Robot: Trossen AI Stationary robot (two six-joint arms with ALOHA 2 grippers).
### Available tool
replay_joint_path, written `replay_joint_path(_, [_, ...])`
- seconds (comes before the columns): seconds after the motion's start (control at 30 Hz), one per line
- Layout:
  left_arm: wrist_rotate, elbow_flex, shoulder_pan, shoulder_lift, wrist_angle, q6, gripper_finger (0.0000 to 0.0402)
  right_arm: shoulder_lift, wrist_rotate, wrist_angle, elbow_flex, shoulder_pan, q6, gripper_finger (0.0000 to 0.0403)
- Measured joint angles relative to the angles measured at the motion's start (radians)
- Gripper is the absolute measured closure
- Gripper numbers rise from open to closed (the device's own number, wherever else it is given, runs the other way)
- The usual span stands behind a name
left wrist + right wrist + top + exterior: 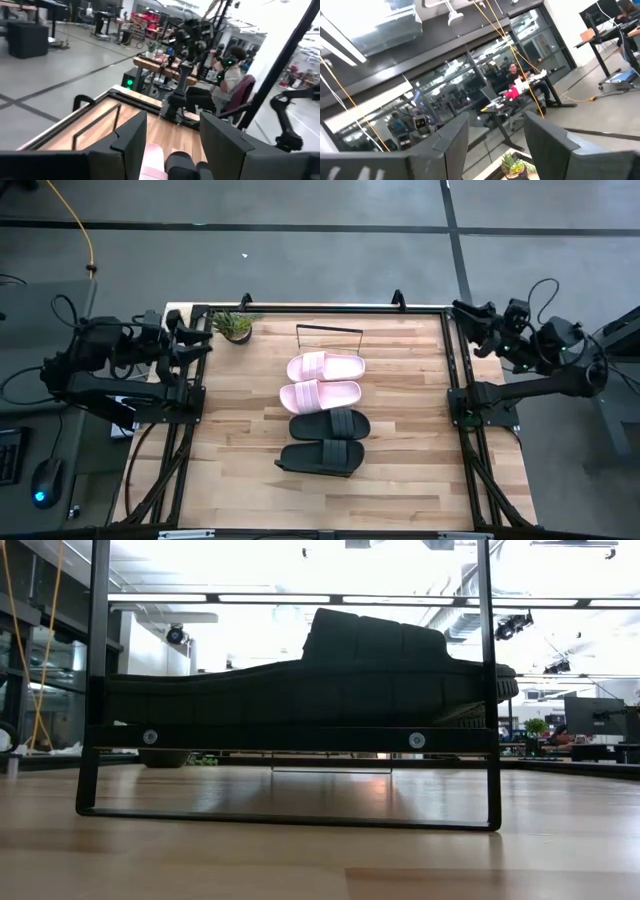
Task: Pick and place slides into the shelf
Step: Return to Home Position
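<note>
Four slides lie side by side in a row down the middle of the table: two pink ones [325, 367] [320, 395] farther off and two black ones [330, 425] [320, 457] nearer. In the low view the nearest black slide [300, 680] rests by its sole on the shelf's raised bar [280, 738], inside the black wire frame. The frame's far end [330, 328] shows behind the pink slides. My left gripper [200, 340] [172, 125] is drawn back at the table's left edge, open and empty. My right gripper [470, 320] [495, 125] is at the right edge, also open and empty.
A small potted plant [235, 327] stands at the far left of the table, near my left gripper. Black rails [455, 380] run along the table's edges. A seated person [227, 70] shows beyond the table's right side. Bare wood lies either side of the slides.
</note>
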Motion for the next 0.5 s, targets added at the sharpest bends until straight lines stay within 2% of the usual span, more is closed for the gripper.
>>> replay_joint_path(0.07, [0.010, -0.029, 0.000, -0.010, 0.025, -0.007, 0.0234, -0.048, -0.004, 0.045, -0.066, 0.000, 0.012, 0.0224])
replay_joint_path(0.2, [0.012, -0.110, 0.000, -0.033, 0.094, -0.028, 0.0234, -0.119, -0.058, 0.269, -0.243, 0.000, 0.021, 0.0224])
replay_joint_path(0.37, [0.056, -0.232, 0.000, -0.079, 0.225, -0.053, 0.0234, -0.143, -0.115, 0.573, -0.457, 0.000, 0.037, 0.0224])
replay_joint_path(0.5, [0.066, -0.321, 0.000, -0.120, 0.286, -0.052, 0.0234, -0.139, -0.115, 0.761, -0.597, 0.000, 0.073, 0.0224])
